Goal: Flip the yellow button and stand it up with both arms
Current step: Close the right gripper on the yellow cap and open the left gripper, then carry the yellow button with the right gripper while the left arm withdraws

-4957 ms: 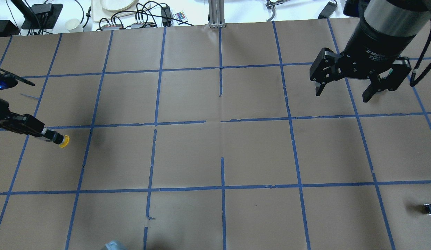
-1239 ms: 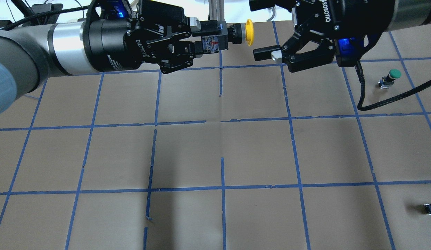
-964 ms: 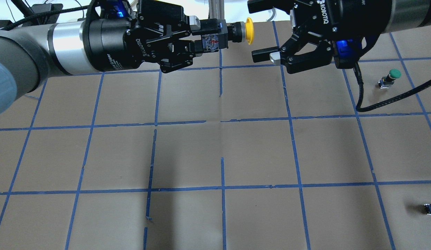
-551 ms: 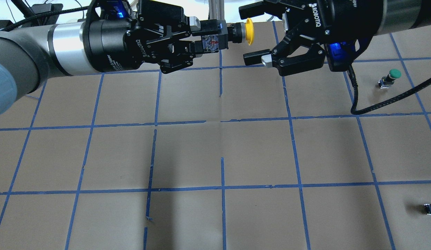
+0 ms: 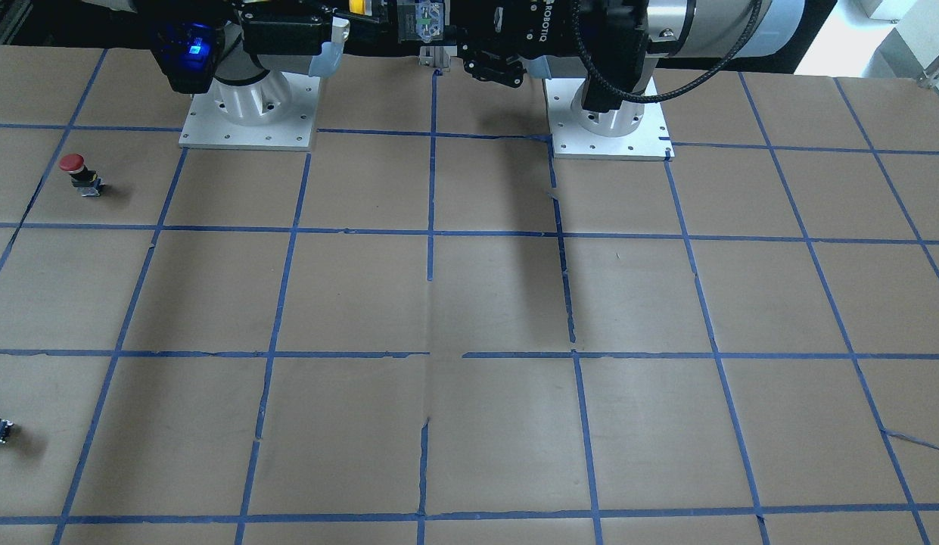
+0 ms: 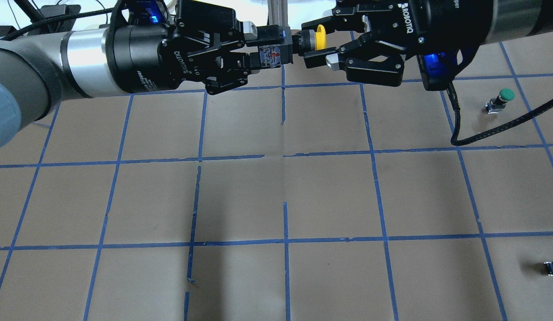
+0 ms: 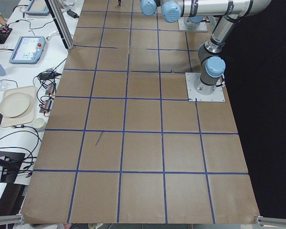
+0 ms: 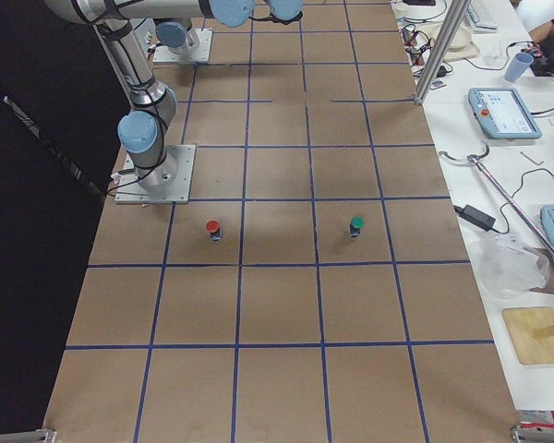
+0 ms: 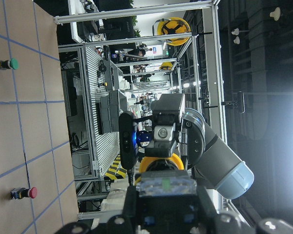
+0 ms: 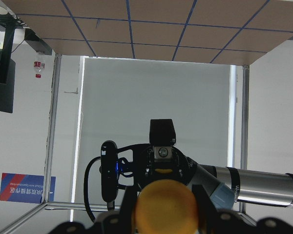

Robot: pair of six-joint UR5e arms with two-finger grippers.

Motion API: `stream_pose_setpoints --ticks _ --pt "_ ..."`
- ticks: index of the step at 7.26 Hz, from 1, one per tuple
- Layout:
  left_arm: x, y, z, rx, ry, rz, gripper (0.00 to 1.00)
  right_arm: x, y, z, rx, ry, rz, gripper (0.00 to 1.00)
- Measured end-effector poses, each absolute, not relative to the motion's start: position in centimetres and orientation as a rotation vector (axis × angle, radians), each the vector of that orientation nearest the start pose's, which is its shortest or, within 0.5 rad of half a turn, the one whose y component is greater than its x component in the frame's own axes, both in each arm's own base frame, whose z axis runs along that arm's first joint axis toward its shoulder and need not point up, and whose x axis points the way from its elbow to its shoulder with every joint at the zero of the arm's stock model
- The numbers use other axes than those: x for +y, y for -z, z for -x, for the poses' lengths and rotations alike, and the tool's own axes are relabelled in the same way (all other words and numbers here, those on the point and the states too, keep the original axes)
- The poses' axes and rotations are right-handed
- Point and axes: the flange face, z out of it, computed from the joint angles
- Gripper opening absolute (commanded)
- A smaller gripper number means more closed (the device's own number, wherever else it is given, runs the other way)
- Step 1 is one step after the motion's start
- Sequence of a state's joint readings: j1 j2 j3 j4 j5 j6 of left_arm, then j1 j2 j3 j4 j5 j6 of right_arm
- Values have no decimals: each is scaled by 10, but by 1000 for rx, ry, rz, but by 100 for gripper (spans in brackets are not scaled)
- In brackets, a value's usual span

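The yellow button (image 6: 320,38) is held lying sideways, high over the far middle of the table, with its cap toward my right arm. My left gripper (image 6: 260,44) is shut on its black-and-grey body (image 6: 272,48). My right gripper (image 6: 308,41) has come in from the right, and its two fingers lie against the yellow cap above and below. In the right wrist view the cap (image 10: 166,204) fills the space between the fingers. The left wrist view shows the body (image 9: 163,185) from behind. In the front view the button (image 5: 357,6) shows at the top edge.
A green-capped button (image 6: 503,98) stands at the right. A red-capped button (image 5: 76,170) stands near my right base plate (image 5: 246,121). Its small dark body shows at the near right edge of the top view. Cables and boxes (image 6: 182,24) line the far edge.
My left gripper brought the button up from the left side of the table and now holds still. My right gripper moved left around the cap and narrowed its jaws onto it.
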State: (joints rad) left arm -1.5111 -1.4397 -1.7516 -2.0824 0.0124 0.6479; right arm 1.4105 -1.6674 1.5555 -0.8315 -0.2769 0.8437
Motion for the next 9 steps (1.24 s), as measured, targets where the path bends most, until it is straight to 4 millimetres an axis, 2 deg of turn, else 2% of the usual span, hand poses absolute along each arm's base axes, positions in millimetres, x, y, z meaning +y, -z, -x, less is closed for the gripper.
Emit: stream_pose_setpoints --ticks 1,5,6,8,9 --pt "-433 -511 207 -1585 -111 31 99 -445 -549 -160 1417 -1045 -1302 20" --pt "-432 -513 207 -1605 -99 38 100 -446 -548 -157 1419 -1042 -1309 19" --pt "-434 -512 207 -1627 -68 26 100 -448 -547 -150 1428 -1033 -1321 19" --pt "-445 -525 206 -1654 -26 -21 99 -453 -547 -114 1526 -947 -1374 19" --pt "-449 -533 205 -1658 -5 -56 99 -455 -546 -97 1644 -864 -1388 19"
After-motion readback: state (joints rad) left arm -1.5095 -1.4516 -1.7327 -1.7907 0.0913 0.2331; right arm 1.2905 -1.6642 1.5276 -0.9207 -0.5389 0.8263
